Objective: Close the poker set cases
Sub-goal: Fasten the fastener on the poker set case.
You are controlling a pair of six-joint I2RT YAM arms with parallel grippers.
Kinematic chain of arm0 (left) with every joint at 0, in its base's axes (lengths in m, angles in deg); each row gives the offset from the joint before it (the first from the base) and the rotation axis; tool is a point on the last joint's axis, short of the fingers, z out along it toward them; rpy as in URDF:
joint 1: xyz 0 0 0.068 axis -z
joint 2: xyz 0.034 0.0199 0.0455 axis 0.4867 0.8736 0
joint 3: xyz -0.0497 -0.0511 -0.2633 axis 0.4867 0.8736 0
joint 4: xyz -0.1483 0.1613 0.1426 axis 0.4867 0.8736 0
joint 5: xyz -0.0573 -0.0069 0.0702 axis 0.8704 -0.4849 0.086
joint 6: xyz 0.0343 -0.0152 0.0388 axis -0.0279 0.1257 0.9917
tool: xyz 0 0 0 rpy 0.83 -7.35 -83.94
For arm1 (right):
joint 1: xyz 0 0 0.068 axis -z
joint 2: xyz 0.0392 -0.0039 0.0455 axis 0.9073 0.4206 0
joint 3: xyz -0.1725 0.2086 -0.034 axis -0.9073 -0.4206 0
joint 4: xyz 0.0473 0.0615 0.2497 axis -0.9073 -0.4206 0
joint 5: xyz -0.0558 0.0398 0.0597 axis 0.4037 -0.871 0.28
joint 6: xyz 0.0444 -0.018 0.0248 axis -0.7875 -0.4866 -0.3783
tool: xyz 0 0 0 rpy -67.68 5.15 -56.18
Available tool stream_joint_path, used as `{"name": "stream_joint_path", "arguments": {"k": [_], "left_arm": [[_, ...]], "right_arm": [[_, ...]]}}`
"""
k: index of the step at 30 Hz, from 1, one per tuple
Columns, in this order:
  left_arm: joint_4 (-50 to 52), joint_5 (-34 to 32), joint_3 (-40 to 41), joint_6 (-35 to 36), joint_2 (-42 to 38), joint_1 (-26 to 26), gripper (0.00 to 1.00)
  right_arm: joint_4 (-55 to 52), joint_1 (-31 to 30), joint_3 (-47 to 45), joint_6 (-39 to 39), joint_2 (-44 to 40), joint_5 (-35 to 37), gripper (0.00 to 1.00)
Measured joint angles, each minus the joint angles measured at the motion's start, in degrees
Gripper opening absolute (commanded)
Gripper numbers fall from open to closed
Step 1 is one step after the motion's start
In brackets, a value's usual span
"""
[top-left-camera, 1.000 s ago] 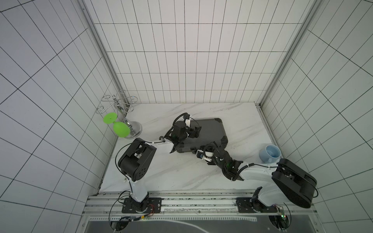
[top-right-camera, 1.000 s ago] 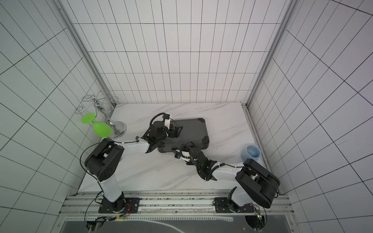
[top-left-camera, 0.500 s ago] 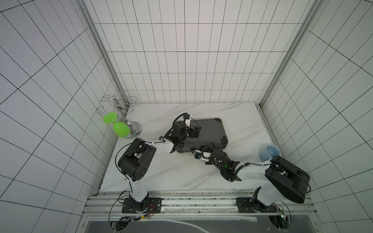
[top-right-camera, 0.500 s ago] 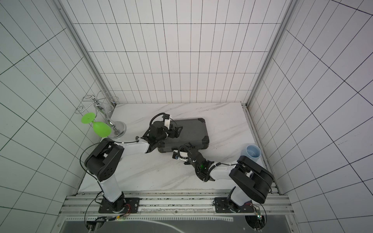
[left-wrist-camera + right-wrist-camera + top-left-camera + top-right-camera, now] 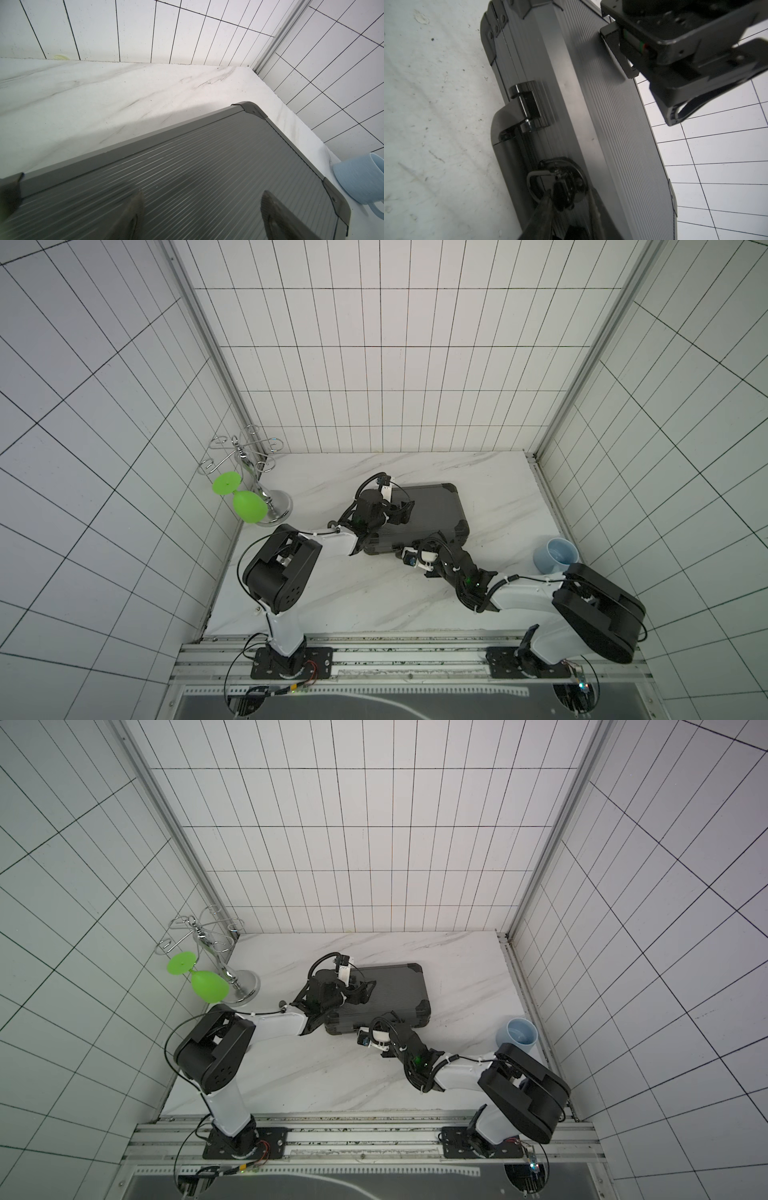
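Note:
The poker set case (image 5: 434, 510) (image 5: 399, 986) lies flat on the marble table with its dark grey ribbed lid facing up. My left gripper (image 5: 405, 512) (image 5: 368, 990) (image 5: 204, 194) is over the lid (image 5: 207, 166), open, with nothing between its fingers. My right gripper (image 5: 417, 545) (image 5: 376, 1025) (image 5: 570, 193) is at the case's front side (image 5: 542, 62), beside the black handle (image 5: 508, 128). Its jaws stand narrowly open astride the black latch (image 5: 562, 185). One finger touches the latch tab, and a small gap shows at the other finger.
A light blue mug (image 5: 557, 560) (image 5: 519, 1038) (image 5: 359, 178) stands near the right wall. A chrome glass rack (image 5: 274, 506) (image 5: 243, 984) with a green wine glass (image 5: 248, 508) hanging from it stands at the left wall. Tiled walls enclose three sides.
The right gripper's jaws have narrowed around the latch, and the arm has shifted slightly at the case front. The left gripper and the case have not moved.

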Motion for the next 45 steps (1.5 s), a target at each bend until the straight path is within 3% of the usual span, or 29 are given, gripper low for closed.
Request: {"name": "stream_joint_path", "arguments": {"k": [12,20,23,28,36,45], "left_arm": [[-0.4,0.0,0.2,-0.1,0.0,-0.1,0.87],[-1.0,-0.5,0.6,0.0,-0.1,-1.0,0.88],[-1.0,-0.6,0.7,0.1,-0.2,-1.0,0.87],[-0.9,-0.6,0.7,0.3,-0.2,-0.9,0.87],[3.6,-0.6,0.0,1.2,-1.7,-0.7,0.88],[13.9,-0.6,-5.2,1.8,-2.0,-0.5,0.89]], "right_arm": [[2.2,-0.8,0.0,-0.9,2.4,1.4,0.37],[27.3,-1.7,0.0,4.4,17.7,10.6,0.41],[31.2,-1.6,0.0,5.4,20.0,12.2,0.41],[26.6,-0.9,0.0,2.1,14.3,9.9,0.41],[11.3,2.4,-0.1,-3.8,3.2,0.7,0.42],[7.4,3.3,-0.1,-5.2,1.0,-2.7,0.41]]}}
